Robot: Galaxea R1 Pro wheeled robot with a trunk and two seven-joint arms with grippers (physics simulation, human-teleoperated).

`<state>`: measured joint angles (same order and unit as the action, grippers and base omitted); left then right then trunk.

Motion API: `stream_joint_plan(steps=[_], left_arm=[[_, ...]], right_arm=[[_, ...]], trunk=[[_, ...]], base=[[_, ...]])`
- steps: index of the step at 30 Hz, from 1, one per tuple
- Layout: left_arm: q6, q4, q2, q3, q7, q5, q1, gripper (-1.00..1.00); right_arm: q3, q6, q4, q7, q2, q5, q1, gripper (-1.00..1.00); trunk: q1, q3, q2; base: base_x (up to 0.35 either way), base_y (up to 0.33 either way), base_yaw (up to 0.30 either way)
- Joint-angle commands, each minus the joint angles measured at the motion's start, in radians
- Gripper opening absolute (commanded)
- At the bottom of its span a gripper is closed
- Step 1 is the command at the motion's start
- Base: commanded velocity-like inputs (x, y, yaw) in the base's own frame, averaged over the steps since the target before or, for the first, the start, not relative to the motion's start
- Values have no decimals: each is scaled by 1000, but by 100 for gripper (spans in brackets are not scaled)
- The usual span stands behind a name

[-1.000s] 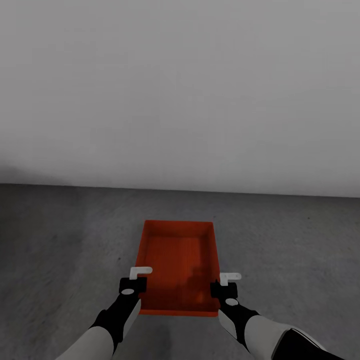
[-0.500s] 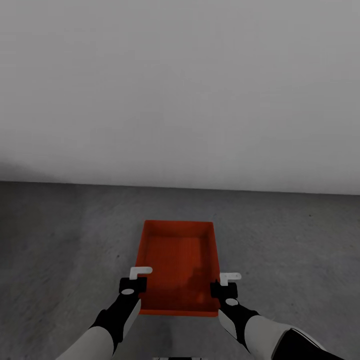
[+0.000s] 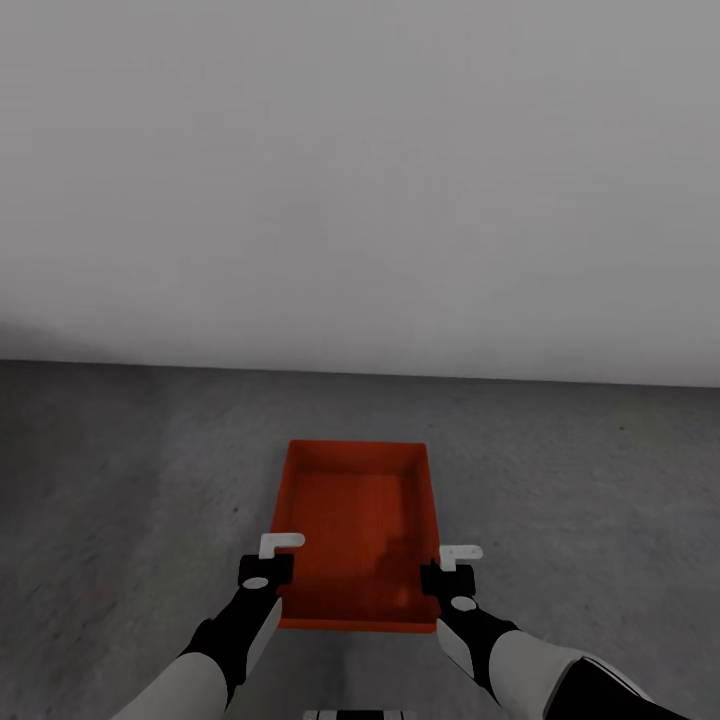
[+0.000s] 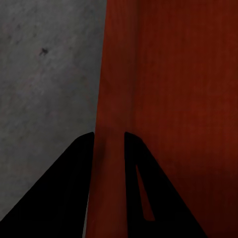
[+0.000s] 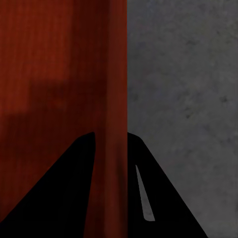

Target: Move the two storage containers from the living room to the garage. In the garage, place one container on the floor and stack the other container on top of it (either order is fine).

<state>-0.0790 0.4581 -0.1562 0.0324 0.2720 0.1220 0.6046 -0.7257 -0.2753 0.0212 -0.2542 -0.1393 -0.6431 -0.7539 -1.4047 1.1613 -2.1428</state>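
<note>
One orange-red storage container (image 3: pixel 355 520) lies lengthwise in front of me over the dark grey concrete floor (image 3: pixel 120 480) of the garage. My left gripper (image 3: pixel 274 566) is shut on its left long wall near the near corner. My right gripper (image 3: pixel 443 572) is shut on the right long wall, level with the left one. In the left wrist view the black fingers (image 4: pixel 74 188) straddle the thin red wall (image 4: pixel 110 99); the right wrist view shows the same, fingers (image 5: pixel 74 188) on the wall (image 5: pixel 114 74). I cannot tell whether the container touches the floor.
A plain pale grey wall (image 3: pixel 360 180) stands a short way beyond the container and meets the floor in a straight line. Mottled concrete (image 5: pixel 183 74) spreads out on both sides. A sliver of my base (image 3: pixel 355 714) shows at the lower edge of the head view.
The wall's foot has crept slightly upward in the head view and my base has come into sight, so the camera moved. Container and grippers hold the same place.
</note>
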Motion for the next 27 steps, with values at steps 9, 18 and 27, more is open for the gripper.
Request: stream_joint_plan(steps=[9, 18, 27], left_arm=[[-4, 2, 14, -36, 5, -74, -2, -100], [-4, -25, 24, -117, 18, -194, -2, -100], [-5, -6, 4, -135, 7, -227, -2, 100]], right_arm=[[89, 20, -3, -50, -21, 142, -1, -100], [291, 60, -3, -51, -20, 373, -1, -100], [348, 45, -3, -20, -20, 435, -1, 100]], trunk=[[0, 1, 0], [0, 1, 0], [0, 1, 0]], base=[[0, 0, 0], [0, 0, 0], [0, 0, 0]])
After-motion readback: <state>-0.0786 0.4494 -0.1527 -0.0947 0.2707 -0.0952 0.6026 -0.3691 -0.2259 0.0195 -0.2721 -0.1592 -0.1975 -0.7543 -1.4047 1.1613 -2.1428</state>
